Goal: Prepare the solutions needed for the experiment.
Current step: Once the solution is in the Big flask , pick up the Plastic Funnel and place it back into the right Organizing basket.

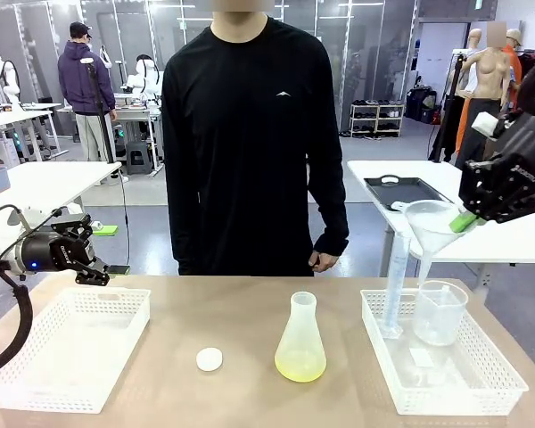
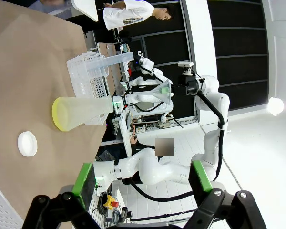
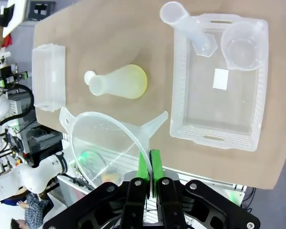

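Your right end effector (image 1: 465, 221) pinches the funnel (image 1: 431, 228) by its thin rim, up right of the flask (image 1: 300, 332); slipping, it could spill the solutions (image 1: 300, 364).

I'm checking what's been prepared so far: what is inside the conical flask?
A shallow layer of pale yellow liquid lies at the bottom of the conical flask; above it, nothing is visible. Its mouth is uncapped. The frosted wall hides finer detail, such as residue.
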Tool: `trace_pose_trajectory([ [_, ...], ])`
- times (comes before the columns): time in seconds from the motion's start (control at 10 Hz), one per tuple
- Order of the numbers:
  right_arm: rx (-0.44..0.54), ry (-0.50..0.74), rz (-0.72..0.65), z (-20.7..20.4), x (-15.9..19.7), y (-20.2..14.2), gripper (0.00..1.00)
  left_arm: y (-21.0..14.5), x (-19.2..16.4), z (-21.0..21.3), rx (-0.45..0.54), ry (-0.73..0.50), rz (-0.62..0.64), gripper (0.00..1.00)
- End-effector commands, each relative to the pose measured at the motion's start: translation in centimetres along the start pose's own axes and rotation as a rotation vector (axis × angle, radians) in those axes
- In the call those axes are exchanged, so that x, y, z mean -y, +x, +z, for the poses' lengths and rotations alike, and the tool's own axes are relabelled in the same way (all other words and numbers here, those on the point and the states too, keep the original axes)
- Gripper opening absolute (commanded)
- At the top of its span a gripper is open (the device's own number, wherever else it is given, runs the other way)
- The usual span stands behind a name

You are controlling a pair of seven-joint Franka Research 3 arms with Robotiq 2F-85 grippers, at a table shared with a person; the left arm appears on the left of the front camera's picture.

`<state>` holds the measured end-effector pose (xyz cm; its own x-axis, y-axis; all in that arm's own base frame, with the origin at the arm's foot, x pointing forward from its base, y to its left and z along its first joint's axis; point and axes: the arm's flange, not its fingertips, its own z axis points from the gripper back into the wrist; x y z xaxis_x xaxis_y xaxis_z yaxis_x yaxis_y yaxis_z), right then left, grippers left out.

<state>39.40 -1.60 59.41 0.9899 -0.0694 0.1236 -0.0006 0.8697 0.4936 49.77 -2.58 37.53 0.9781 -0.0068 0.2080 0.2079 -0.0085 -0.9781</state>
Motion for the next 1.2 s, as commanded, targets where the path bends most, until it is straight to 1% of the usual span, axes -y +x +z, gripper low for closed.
trace_pose_trajectory([
  [0.0, -0.024, -0.019, 0.043, -1.8, 1.5, 0.4, 0.00, -0.1, 0.1, -0.1, -0.002, -0.002, -0.001, 1.00],
  [0.5, -0.130, -0.005, -0.053, -10.2, 7.4, 1.1, 0.00, -0.1, 0.1, -0.1, -0.002, -0.002, -0.001, 1.00],
  [0.6, -0.147, -0.024, -0.077, -11.6, 8.2, 1.4, 0.00, -0.1, 0.1, -0.1, -0.002, -0.002, -0.001, 1.00],
  [0.8, -0.151, -0.048, -0.118, -13.4, 9.5, 2.6, 0.00, -0.1, 0.1, -0.1, -0.002, -0.002, -0.001, 1.00],
  [0.9, -0.147, -0.090, -0.142, -13.7, 9.7, 3.1, 0.00, -0.1, 0.1, -0.1, -0.002, -0.002, -0.001, 1.00],
  [1.0, -0.150, -0.077, -0.150, -14.0, 9.8, 3.6, 0.00, -0.1, 0.1, -0.1, -0.002, -0.002, -0.001, 1.00],
  [1.1, -0.156, -0.085, -0.189, -14.5, 10.0, 4.2, 0.00, -0.1, 0.1, -0.1, -0.002, -0.002, -0.001, 1.00],
])
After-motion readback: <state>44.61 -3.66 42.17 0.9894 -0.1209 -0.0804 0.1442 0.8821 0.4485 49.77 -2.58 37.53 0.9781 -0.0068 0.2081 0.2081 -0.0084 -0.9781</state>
